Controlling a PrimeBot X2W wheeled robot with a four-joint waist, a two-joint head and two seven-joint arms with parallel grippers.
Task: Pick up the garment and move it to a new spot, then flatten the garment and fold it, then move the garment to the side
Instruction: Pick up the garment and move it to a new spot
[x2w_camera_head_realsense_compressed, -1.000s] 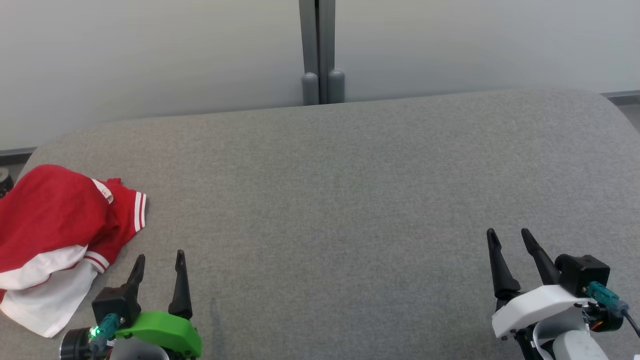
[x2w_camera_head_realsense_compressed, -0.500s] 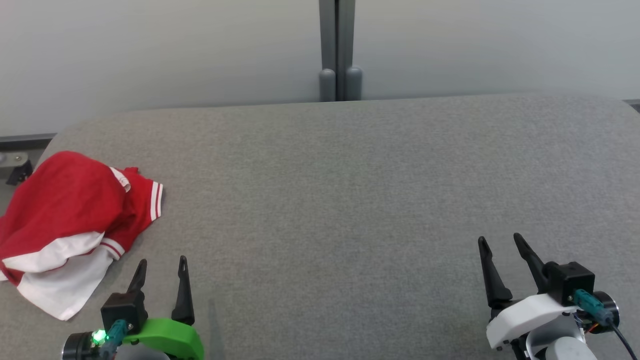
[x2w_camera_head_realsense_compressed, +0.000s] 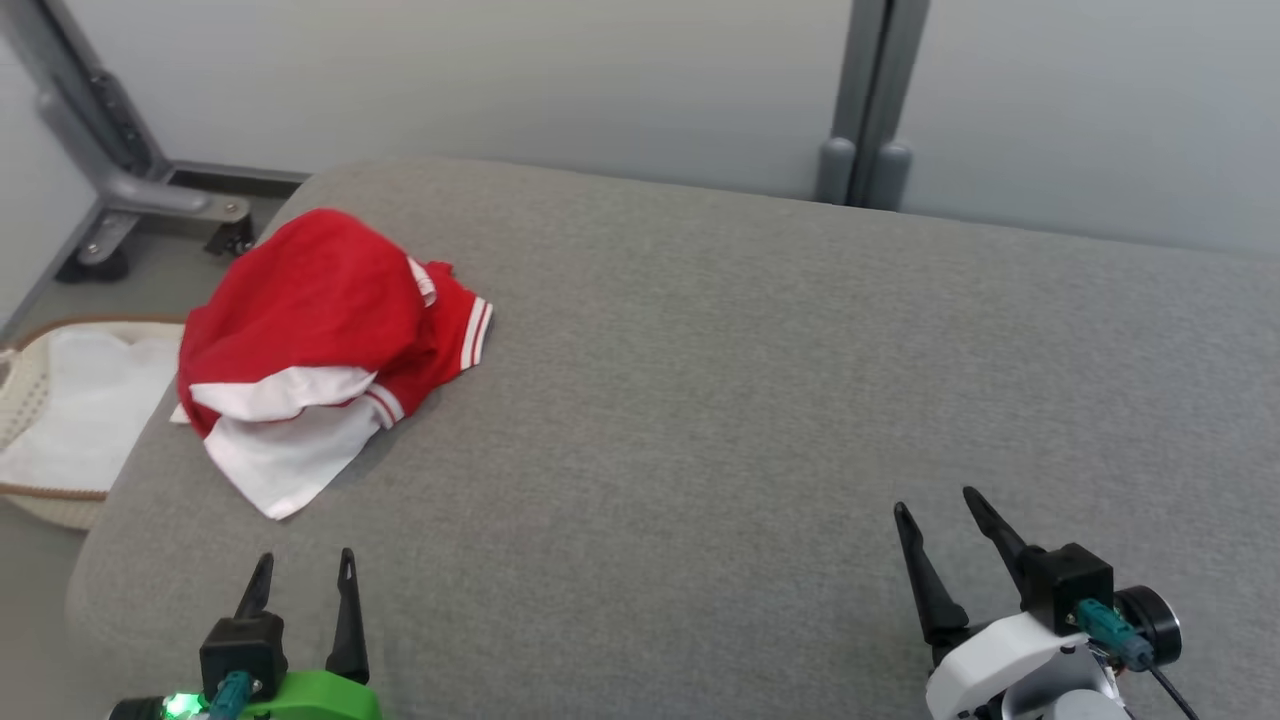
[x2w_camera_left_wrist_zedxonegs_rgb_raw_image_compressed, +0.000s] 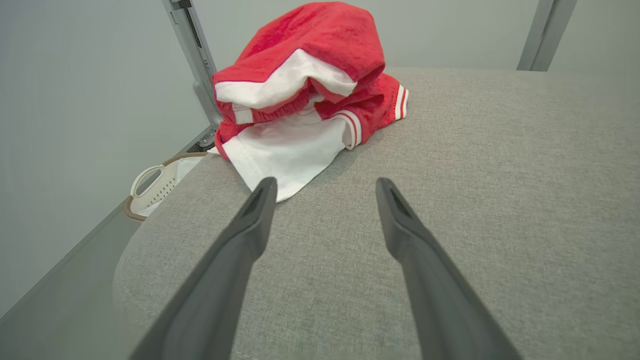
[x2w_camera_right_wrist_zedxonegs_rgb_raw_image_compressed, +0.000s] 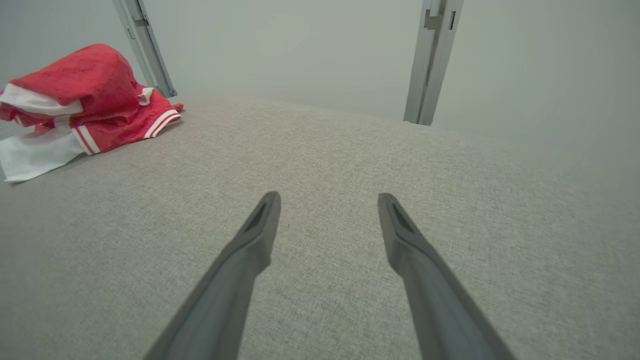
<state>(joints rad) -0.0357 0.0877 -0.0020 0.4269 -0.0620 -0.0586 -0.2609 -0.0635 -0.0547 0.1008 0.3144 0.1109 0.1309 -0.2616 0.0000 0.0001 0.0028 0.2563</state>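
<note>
The left gripper (x2w_camera_head_realsense_compressed: 305, 556) has its fingers spread wide and holds nothing. The right gripper (x2w_camera_head_realsense_compressed: 936, 500) is equally wide and empty. The crumpled red-and-white garment (x2w_camera_head_realsense_compressed: 310, 310) lies at twelve o'clock from the left gripper and ten o'clock from the right, near the left edge of the grey padded surface (x2w_camera_head_realsense_compressed: 700, 400).

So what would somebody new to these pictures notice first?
The crumpled red and white garment jumps out, heaped near the far left corner of the gray padded surface. The left gripper and right gripper hang open at the near edge, the left one just short of the garment's white hem. A pale basket sits on the floor past the left edge.
</note>
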